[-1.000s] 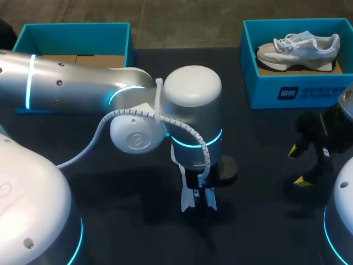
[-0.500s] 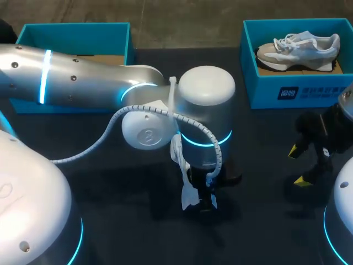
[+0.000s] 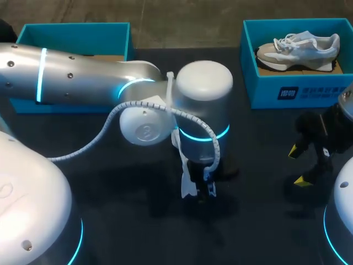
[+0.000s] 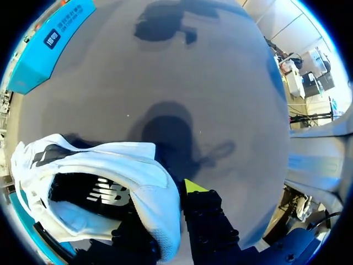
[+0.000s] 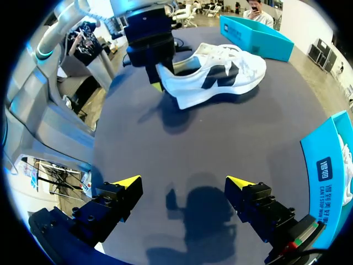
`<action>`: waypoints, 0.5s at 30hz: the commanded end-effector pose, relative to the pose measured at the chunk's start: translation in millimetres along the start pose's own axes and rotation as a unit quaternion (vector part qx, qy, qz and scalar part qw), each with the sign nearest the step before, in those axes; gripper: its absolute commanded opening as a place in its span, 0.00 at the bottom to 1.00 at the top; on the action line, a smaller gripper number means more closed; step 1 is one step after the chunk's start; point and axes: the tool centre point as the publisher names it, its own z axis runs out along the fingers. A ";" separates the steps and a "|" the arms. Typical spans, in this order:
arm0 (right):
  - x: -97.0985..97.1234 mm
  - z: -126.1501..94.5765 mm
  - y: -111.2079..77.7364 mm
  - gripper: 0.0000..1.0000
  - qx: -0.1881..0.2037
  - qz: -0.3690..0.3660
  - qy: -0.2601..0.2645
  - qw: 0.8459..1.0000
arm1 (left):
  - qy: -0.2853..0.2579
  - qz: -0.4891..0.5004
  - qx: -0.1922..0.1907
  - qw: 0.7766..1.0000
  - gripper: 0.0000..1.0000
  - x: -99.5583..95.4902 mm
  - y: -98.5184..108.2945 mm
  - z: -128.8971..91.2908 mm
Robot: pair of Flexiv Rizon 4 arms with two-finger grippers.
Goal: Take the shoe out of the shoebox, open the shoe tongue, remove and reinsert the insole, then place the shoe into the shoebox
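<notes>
Right jaws stand apart over the dark matte counter point(image 5: 182, 160). Left jaws clamp the padded heel collar of the white, black-patched shoe point(image 5: 215, 74), sole down, toe pointing away toward the open teal shoebox point(image 5: 253, 33) beyond.

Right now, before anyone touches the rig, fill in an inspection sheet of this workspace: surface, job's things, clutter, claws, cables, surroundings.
Surface: dark table.
Job's things: white sneaker out on the table, held at its heel; left shoebox partly hidden by the left arm; right shoebox holding a grey sneaker.
Clutter: nothing seen.
Claws: left claw shut on the white sneaker's heel; right claw open, holding nothing, over bare table.
Cables: white ribbed hose looped along the left arm's wrist.
Surroundings: people, chairs and equipment beyond the table.
</notes>
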 end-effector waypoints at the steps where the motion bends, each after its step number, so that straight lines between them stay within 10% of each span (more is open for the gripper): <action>1: 1.4 0.6 0.1 1.00 0.001 0.000 -0.002 1.000 | 0.003 0.008 0.013 1.000 0.00 -12.2 26.8 -33.6; 15: 1.4 0.6 0.1 1.00 0.001 0.000 -0.002 1.000 | 0.004 -0.001 0.026 1.000 0.00 -62.9 69.7 -110.7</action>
